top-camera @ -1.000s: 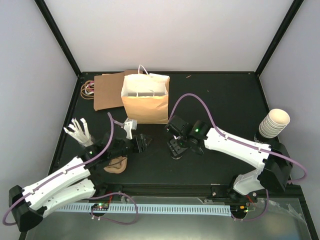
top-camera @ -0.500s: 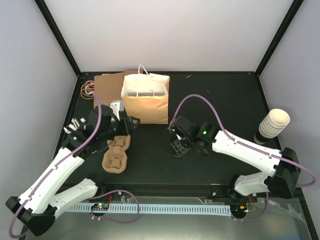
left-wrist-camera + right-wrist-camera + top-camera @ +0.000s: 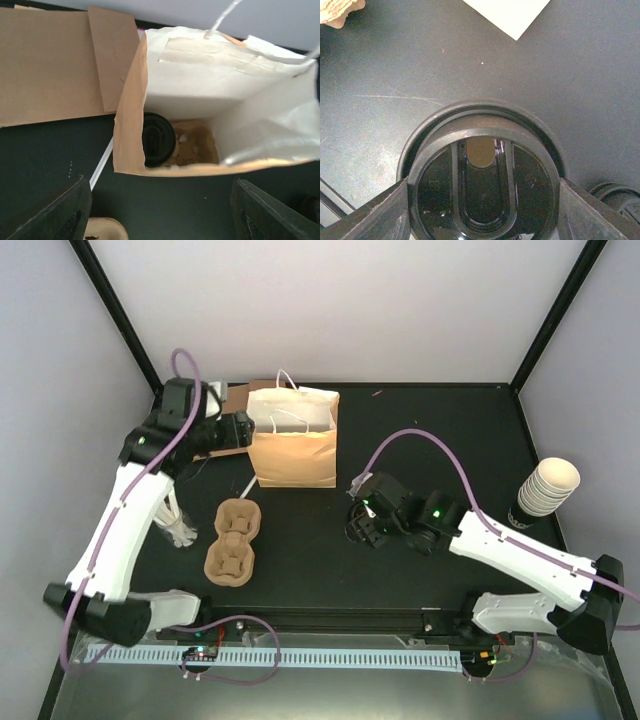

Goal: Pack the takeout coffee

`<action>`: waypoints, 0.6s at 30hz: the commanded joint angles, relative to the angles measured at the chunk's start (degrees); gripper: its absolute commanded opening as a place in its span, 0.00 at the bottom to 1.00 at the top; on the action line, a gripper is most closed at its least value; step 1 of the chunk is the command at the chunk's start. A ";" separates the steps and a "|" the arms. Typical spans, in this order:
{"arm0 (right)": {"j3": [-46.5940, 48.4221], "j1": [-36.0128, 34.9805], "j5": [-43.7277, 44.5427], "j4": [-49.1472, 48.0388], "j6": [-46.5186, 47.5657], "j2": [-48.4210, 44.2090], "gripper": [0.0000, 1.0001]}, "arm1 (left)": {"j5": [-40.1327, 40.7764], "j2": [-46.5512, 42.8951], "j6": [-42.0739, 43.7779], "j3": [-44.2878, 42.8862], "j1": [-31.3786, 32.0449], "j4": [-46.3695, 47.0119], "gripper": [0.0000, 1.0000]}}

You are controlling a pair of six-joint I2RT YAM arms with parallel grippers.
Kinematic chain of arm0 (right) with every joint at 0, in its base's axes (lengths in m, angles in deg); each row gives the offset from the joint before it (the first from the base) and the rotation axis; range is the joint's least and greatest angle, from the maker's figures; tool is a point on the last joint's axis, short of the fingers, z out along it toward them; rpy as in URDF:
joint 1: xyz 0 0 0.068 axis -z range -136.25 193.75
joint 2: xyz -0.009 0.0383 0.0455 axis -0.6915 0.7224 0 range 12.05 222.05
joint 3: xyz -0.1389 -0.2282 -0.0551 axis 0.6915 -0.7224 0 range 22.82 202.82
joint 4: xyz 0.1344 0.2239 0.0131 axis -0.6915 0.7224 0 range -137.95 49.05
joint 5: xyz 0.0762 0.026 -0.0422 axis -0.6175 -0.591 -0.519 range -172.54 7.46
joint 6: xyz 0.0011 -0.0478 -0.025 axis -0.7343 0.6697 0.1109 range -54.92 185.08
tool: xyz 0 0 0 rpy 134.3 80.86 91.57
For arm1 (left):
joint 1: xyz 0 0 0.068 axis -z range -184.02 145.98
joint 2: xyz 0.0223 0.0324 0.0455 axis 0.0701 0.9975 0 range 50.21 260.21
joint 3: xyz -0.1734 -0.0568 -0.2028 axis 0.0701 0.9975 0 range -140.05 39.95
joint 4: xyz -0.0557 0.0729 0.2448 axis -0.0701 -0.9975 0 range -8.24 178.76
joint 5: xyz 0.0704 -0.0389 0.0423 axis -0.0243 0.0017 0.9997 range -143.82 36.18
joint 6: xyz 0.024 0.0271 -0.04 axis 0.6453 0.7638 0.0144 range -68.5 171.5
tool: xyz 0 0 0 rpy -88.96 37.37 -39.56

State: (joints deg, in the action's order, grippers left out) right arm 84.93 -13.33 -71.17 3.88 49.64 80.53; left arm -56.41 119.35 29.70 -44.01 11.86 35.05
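Note:
A brown paper bag point(image 3: 292, 445) stands open at the back. The left wrist view looks down into the bag point(image 3: 131, 120): one takeout coffee with a black lid point(image 3: 158, 139) stands in its left corner on a brown pulp base. My left gripper point(image 3: 236, 428) point(image 3: 160, 195) is open and empty, raised beside the bag's left top edge. My right gripper point(image 3: 362, 523) point(image 3: 482, 200) is low over the table, jaws closed on the sides of another black-lidded coffee point(image 3: 482, 190). A third black lid point(image 3: 620, 197) shows at that view's lower right.
A brown pulp cup tray point(image 3: 233, 541) lies on the table left of centre, pockets bare. White cutlery stands left of it. Flat brown paper point(image 3: 205, 415) lies behind the left gripper. A stack of cream cups point(image 3: 548, 487) stands far right. The paper bag's corner shows ahead of the right gripper.
My left arm has lifted away from the pulp tray and swung back and up to the bag's left side, gripper empty. My right gripper has shifted slightly right with the lidded cup.

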 commanded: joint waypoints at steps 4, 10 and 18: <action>-0.57 0.22 3.17 -0.94 0.03 -4.05 0.62 | 0.31 13.98 4.85 -11.94 -1.53 -6.20 0.78; -1.41 0.30 5.29 -1.12 -0.52 -7.23 0.62 | 1.61 21.69 5.25 -17.52 -1.99 -7.70 0.76; -2.42 0.30 6.58 -1.22 -0.86 -9.50 0.60 | 0.11 28.47 4.91 -23.26 -1.99 -14.26 0.45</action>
State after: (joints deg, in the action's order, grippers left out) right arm 83.07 -13.33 -66.86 3.86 49.55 72.16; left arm -55.69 145.91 34.13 -63.38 10.24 26.39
